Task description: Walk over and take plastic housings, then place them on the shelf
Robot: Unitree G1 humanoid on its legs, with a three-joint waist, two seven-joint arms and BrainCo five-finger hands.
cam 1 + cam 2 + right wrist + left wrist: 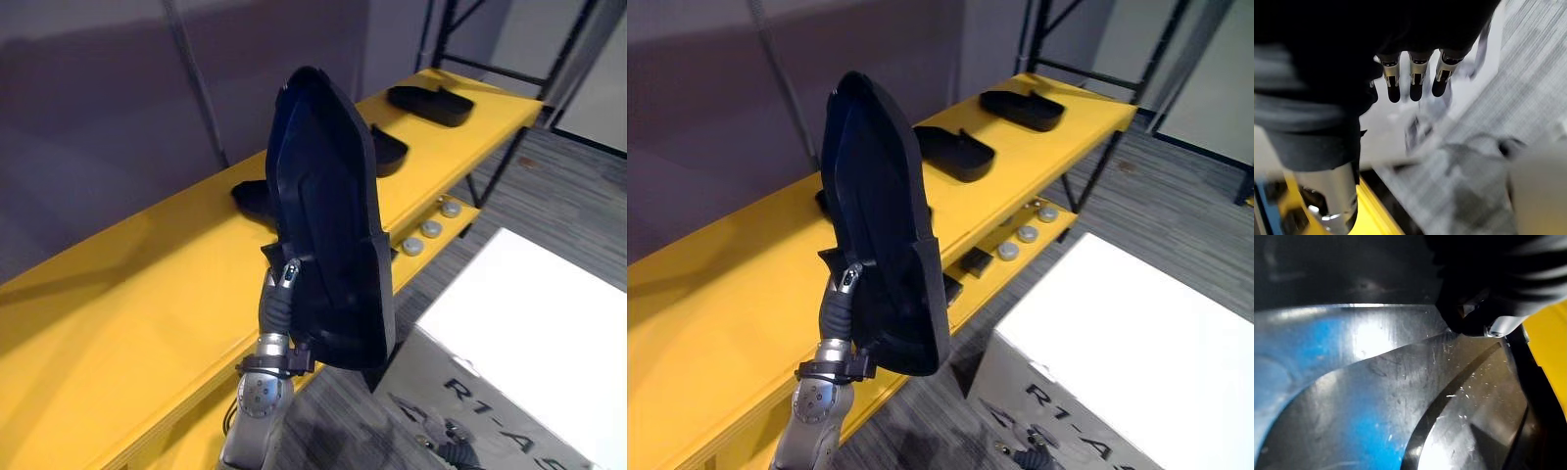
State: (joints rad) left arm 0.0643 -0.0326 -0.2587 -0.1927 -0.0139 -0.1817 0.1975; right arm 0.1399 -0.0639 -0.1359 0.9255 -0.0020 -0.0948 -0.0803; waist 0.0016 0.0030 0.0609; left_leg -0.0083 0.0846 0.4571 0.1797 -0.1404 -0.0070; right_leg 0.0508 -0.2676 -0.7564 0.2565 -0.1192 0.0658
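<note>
Above the yellow shelf [118,294], the left hand [286,284] grasps a big black plastic housing [328,196] with its fingers, standing up. The right hand [1414,73] has loose, straight fingers.

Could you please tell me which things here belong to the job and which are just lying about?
Job: held plastic housing, left hand gripping it, shelved housings, yellow shelf, idle right hand.
Lying about: grey discs, small black block, white box.
</note>
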